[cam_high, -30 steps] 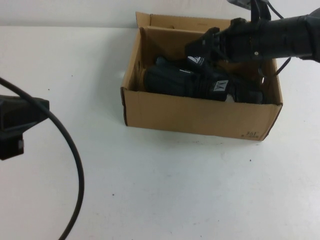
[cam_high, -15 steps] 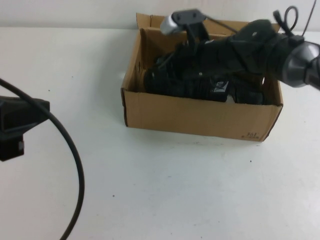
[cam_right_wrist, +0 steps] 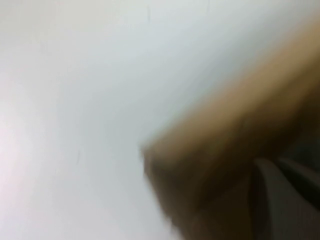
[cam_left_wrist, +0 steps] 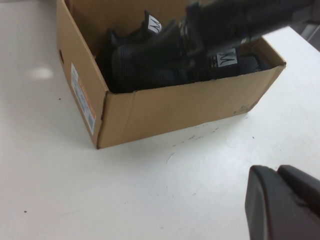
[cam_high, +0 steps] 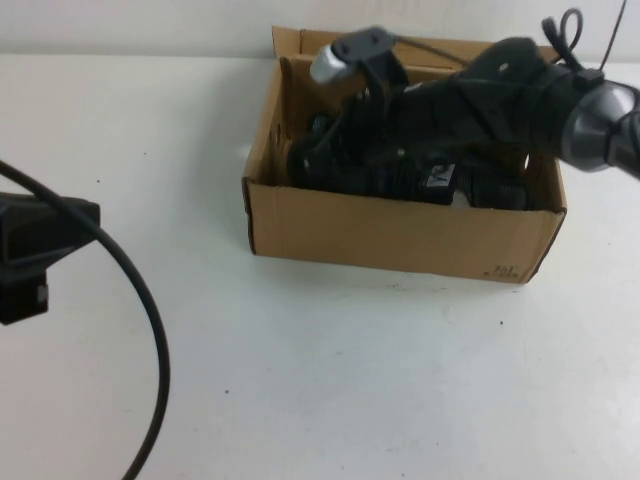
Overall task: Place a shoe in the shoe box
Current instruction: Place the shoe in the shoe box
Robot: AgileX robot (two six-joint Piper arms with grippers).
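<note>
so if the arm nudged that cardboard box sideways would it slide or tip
Probably slide: the shoe box sits low and wide on the smooth white table. The two black sneakers inside likely weigh it down. Its thin upright flaps would probably flex if pushed high.

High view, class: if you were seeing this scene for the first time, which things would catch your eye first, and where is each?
The brown shoe box stands out at the far middle of the white table, with black shoes packed inside. The right arm reaches over it, its shut end effector down inside the box's left end. The left end effector, shut, sits parked over bare table at the robot's left.
</note>
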